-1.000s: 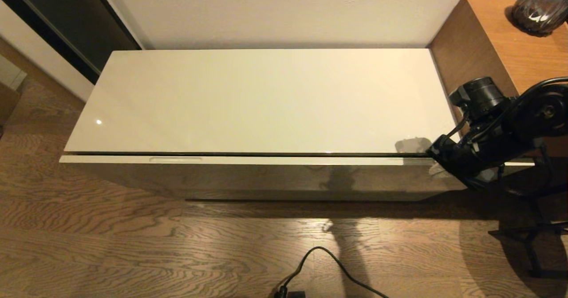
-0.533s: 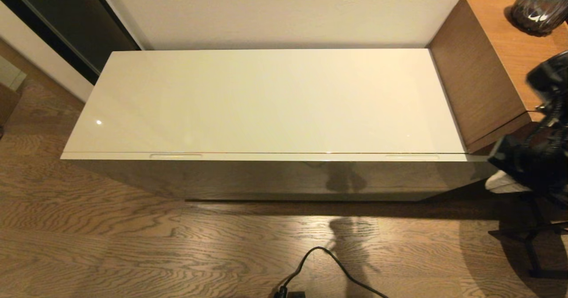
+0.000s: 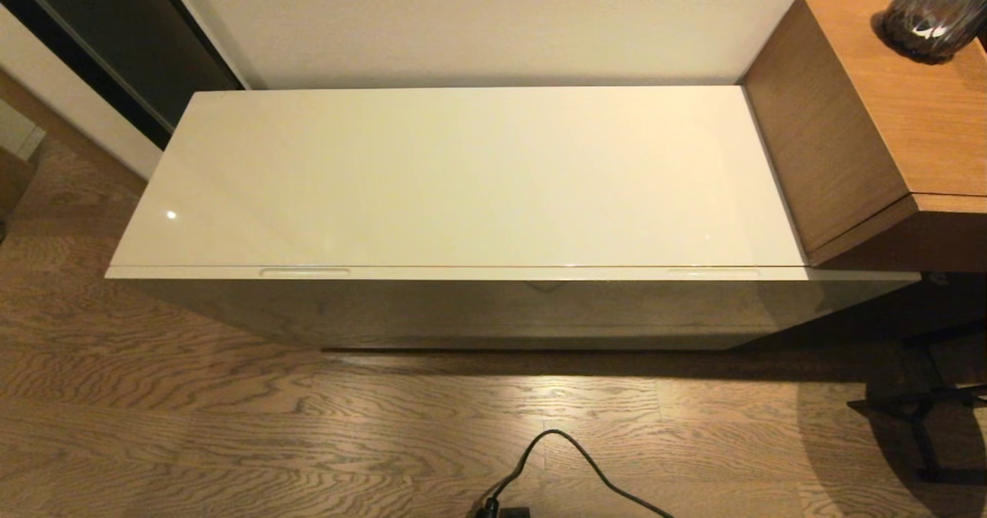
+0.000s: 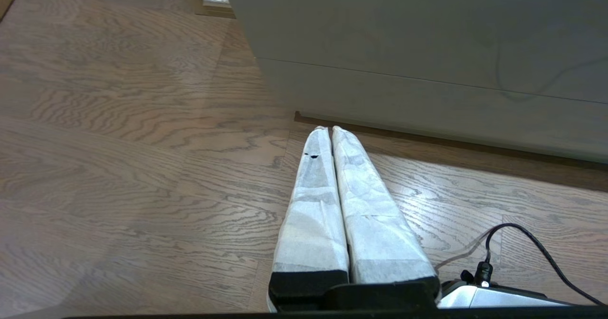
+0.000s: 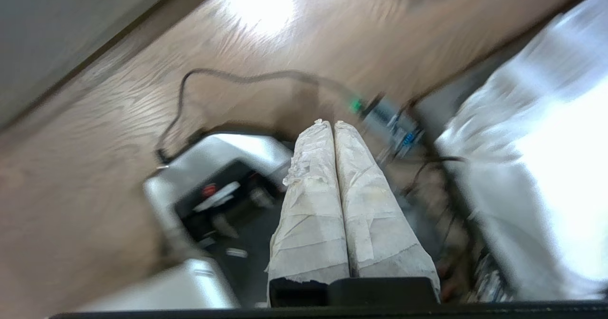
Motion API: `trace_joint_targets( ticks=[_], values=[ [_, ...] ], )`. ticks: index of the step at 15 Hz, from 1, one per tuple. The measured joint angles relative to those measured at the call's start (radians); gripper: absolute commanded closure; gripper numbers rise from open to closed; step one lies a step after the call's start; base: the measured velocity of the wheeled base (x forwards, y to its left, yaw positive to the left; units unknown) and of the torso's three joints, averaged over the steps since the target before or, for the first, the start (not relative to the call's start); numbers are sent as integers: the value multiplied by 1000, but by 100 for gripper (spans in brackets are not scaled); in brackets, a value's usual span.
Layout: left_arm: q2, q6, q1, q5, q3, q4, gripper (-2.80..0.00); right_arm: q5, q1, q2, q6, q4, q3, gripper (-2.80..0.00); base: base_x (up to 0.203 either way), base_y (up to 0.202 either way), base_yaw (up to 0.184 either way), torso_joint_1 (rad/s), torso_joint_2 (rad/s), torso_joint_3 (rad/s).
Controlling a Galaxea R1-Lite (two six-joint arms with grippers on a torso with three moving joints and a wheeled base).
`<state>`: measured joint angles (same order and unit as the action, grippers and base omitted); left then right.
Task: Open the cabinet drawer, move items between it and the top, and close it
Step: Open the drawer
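Cabinet drawer (image 3: 493,302), the widest piece of the low unit, sits pushed flush under the top (image 3: 463,179), with only a thin seam between them and its two slim handle slots (image 3: 304,272) showing along the upper edge. That glossy cream slab carries nothing, and neither the slippers nor the tape roll shows in any view; by my reading they lie inside the shut drawer, though that cannot be checked. Beside the low cabinet's right end stands the taller brown wooden unit (image 3: 871,117) with a dark vase (image 3: 929,17) on it. A black cable (image 3: 570,460) trails over the wood floor (image 3: 193,410) in front.

Neither arm appears in the head view. The left gripper (image 4: 331,128) hangs well above the floor, pointing at the cabinet's base, its taped fingers (image 4: 313,200) pressed together on nothing. The right gripper (image 5: 331,122) points down over the robot's own base and wiring, fingers likewise closed and empty.

The task looks finished or nearly so. The remaining risks are small: a drawer that is not fully seated could creep out on its runners, and the right arm, moving above loose cables, could snag one.
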<state>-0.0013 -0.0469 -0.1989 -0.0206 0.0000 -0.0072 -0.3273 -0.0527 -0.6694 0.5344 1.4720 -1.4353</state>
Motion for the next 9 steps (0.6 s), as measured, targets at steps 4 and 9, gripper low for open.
trace_joint_targets(
  ticks=[4,9],
  values=[
    [0,0,1,0,0,0,0,10,88,286,-346,-41,170,0,0,0,0,0,0,0],
    [0,0,0,0,0,0,0,33,55,531,-548,-546,557,0,0,0,0,0,0,0]
  ],
)
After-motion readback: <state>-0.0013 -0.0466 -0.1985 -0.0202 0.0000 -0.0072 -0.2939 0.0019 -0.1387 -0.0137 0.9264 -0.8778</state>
